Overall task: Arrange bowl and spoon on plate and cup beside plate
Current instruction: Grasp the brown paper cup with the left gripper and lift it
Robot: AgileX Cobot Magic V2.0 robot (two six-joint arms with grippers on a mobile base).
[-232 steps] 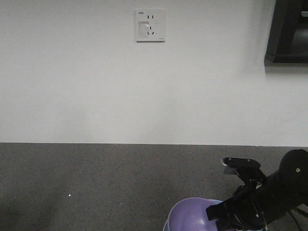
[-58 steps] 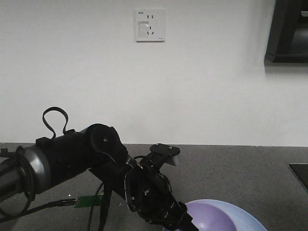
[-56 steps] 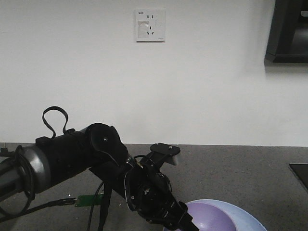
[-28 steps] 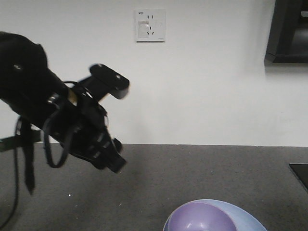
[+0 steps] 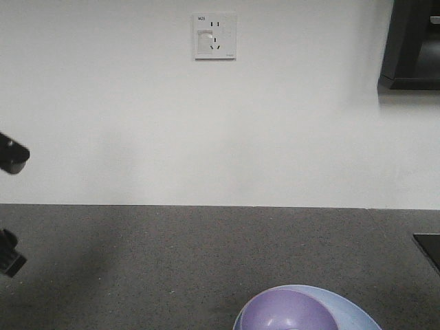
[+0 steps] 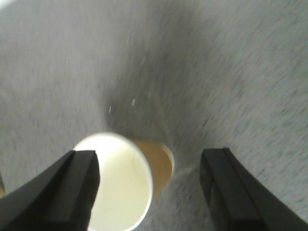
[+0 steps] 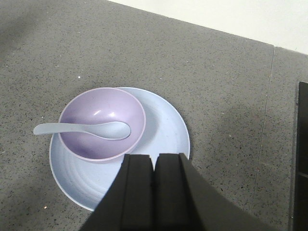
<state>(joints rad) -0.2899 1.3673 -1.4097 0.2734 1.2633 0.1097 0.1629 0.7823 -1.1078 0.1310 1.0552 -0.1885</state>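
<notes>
The lilac bowl [image 7: 98, 108] sits on the left part of the pale-blue plate [image 7: 163, 130], and the spoon [image 7: 96, 129] lies across the bowl with its handle sticking out to the left. My right gripper [image 7: 154, 161] hovers shut and empty over the plate's near edge. In the front view the bowl [image 5: 289, 313] and plate [image 5: 350, 309] show at the bottom edge. In the blurred left wrist view the brown cup [image 6: 127, 185] lies below my open left gripper [image 6: 149, 159]. Its white mouth faces the camera beside the left finger [image 6: 72, 187], with no contact visible.
A grey speckled counter [image 7: 216, 72] runs to a white wall with a socket [image 5: 214, 36]. A dark cabinet [image 5: 412, 45] hangs top right, and a dark panel [image 7: 302, 144] borders the counter's right side. Parts of my left arm [image 5: 10, 157] show at the front view's left edge.
My left arm has lifted from beside the bowl and swung left, almost out of the front view. The right arm, by the bowl four seconds ago, has left that view. Bowl and plate have not moved.
</notes>
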